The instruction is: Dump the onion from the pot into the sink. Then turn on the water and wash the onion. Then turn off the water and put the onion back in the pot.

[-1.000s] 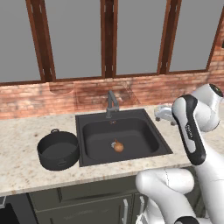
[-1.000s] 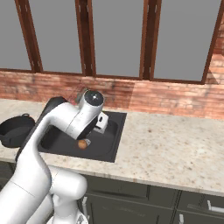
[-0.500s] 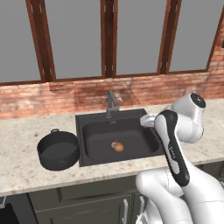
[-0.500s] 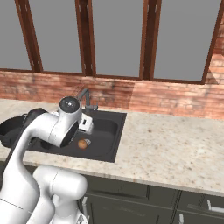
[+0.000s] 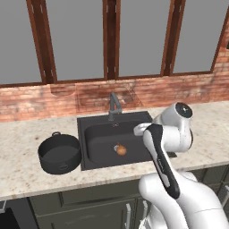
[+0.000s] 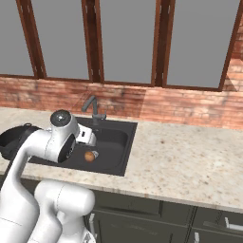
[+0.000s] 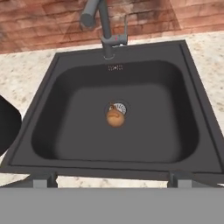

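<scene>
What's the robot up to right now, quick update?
Gripper open, above sink. Onion beside drain. Pot left on counter. No water running.

Matt black sink (image 7: 52, 78); speckled stone counter (image 5: 27, 179); rough brick wall (image 5: 27, 107).

The arm folds forward and down, its end effector (image 7: 112, 179) spread wide, empty

Onion (image 7: 115, 118): orange-brown, darker streak across the top. Sink (image 7: 52, 131): matte black, silver drain (image 7: 120, 107) at centre. Faucet (image 7: 101, 21): dark grey, small red mark at its base. Pot (image 5: 59, 153): black to dark grey, inside and out. Counter (image 6: 190, 161): beige speckled stone. Back wall (image 5: 40, 103): red-brown brick. Window frames (image 5: 41, 40): reddish-brown wood, flat grey panes. Cabinets (image 6: 156, 218): dark grey-green.
</scene>
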